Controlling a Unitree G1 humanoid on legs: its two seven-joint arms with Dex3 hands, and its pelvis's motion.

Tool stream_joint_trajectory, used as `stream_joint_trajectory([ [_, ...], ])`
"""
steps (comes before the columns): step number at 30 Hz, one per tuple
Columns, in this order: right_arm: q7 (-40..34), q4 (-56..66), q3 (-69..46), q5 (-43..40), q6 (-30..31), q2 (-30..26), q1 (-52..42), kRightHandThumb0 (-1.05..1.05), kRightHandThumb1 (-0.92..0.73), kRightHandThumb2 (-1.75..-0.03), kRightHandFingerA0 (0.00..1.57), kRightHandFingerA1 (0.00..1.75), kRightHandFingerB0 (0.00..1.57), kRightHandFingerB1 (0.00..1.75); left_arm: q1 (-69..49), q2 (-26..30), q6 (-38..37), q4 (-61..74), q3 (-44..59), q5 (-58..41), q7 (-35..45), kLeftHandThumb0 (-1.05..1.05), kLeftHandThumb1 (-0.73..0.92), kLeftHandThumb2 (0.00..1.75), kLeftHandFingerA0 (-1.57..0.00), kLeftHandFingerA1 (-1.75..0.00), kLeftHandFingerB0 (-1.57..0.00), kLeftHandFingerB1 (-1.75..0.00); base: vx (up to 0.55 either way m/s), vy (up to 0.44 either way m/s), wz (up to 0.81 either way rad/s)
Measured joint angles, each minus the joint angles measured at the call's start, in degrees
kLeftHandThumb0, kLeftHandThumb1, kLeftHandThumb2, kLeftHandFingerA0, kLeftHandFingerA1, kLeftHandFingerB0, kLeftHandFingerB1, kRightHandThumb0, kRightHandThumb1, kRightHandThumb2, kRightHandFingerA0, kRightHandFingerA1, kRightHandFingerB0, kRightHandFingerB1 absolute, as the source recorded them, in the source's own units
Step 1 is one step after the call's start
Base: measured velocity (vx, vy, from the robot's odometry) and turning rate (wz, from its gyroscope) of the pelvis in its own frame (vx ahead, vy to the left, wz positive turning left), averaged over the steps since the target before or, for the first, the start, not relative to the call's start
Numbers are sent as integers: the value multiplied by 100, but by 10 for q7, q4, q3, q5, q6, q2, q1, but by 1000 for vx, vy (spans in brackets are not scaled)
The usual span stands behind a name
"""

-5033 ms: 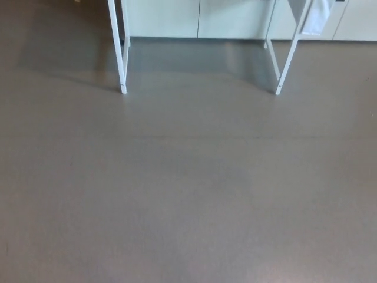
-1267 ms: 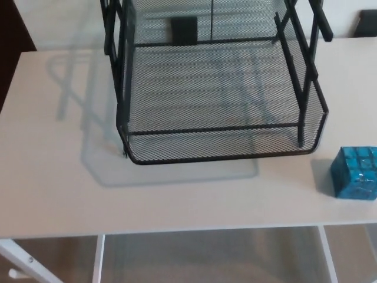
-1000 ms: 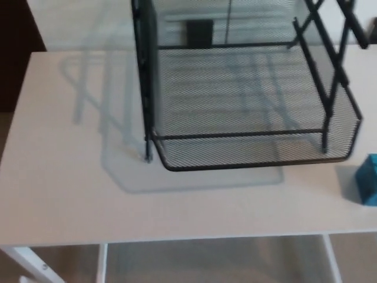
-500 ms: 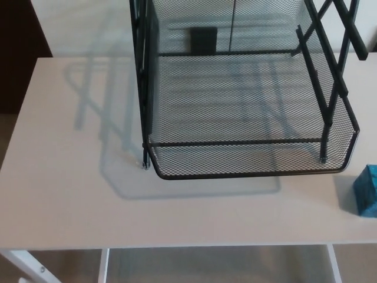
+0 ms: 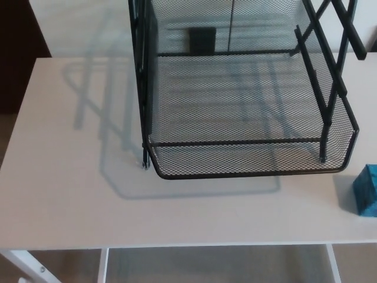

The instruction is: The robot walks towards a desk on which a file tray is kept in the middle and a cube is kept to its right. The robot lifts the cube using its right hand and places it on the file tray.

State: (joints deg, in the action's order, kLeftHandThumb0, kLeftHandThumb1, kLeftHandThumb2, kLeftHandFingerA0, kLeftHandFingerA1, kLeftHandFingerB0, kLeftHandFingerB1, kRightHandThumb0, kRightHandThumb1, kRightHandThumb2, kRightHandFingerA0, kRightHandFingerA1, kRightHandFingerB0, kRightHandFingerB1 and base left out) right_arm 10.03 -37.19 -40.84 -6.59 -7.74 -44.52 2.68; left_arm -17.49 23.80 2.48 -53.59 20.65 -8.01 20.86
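Fingers unseen; wire-mesh tray point(image 5: 247, 175), teal cube point(image 5: 367, 190)

Black mesh file tray point(image 5: 247, 168) on white desk point(image 5: 65, 194), blue cube point(image 5: 367, 191) right.

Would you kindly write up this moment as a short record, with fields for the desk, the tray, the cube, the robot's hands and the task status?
desk: white top, seen from above
file tray: black wire mesh, standing on the desk, middle to right of the picture
cube: blue, on the desk to the right of the file tray, apart from it, cut off by the picture's edge
left hand: not in view
right hand: not in view
status: cube not yet lifted, not on the file tray
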Motion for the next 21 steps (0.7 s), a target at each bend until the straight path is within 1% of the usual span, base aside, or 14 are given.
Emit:
stream_joint_trajectory([
  [1,5,23,7,-1,4,-7,7,-84,-44,-82,24,70,1,39,1,0,0,0,1,0,0,-61,72,100,-1,-44,-3,-33,0,0,0],
  [2,8,36,13,-1,6,-11,12,-73,-42,-85,0,34,0,21,2,0,0,0,2,0,0,-60,73,100,0,-44,-2,-30,0,0,0],
  [3,14,58,24,-1,11,-18,19,-73,-42,-85,0,34,0,21,3,0,0,0,3,0,0,-60,73,100,0,-44,-2,-30,0,0,0],
  [4,20,78,37,0,15,-23,24,-75,-43,-81,0,14,0,8,4,0,0,0,3,0,0,-56,92,70,-13,-36,-7,-22,0,0,0],
  [5,26,97,52,1,19,-29,28,-75,-43,-81,0,13,0,7,5,0,0,0,4,0,0,-31,68,116,0,-49,0,-50,0,0,0],
  [6,34,118,72,2,24,-35,34,-75,-44,-79,0,6,0,3,5,0,0,-2,4,0,0,-32,67,116,0,-49,0,-50,0,0,0],
  [8,48,150,107,7,31,-42,44,-76,-44,-79,0,1,0,0,8,0,0,-5,4,0,0,-58,92,69,-14,-38,-10,-24,0,0,0],
  [9,55,163,125,10,35,-45,48,-76,-44,-79,0,1,0,0,8,0,0,-6,4,0,-1,-58,92,69,-14,-38,-10,-24,0,0,0],
  [10,62,178,149,16,39,-48,51,-77,-44,-80,0,5,0,0,8,0,0,-7,4,0,-1,-33,66,115,0,-50,0,-50,0,0,0],
  [12,74,196,186,25,46,-49,57,-78,-45,-80,0,4,0,0,9,0,0,-8,4,0,-1,-32,66,116,0,-49,0,-50,0,0,0],
  [13,79,202,204,30,48,-49,61,-80,-46,-81,0,3,0,0,9,0,0,-8,4,0,-1,-58,92,70,-14,-37,-9,-24,0,0,0],
  [14,85,209,222,35,52,-49,63,-80,-46,-81,0,3,0,0,9,0,0,-8,4,0,-1,-58,92,70,-14,-37,-9,-24,0,0,0],
  [15,90,216,240,41,54,-49,65,-83,-47,-82,0,3,0,0,9,0,0,-8,4,0,-1,-32,67,116,0,-49,0,-50,0,0,0],
  [21,123,249,358,85,72,-49,84,-77,-46,-83,0,5,0,1,8,0,-1,-8,4,0,0,-30,68,117,-1,-50,0,-48,0,0,0],
])
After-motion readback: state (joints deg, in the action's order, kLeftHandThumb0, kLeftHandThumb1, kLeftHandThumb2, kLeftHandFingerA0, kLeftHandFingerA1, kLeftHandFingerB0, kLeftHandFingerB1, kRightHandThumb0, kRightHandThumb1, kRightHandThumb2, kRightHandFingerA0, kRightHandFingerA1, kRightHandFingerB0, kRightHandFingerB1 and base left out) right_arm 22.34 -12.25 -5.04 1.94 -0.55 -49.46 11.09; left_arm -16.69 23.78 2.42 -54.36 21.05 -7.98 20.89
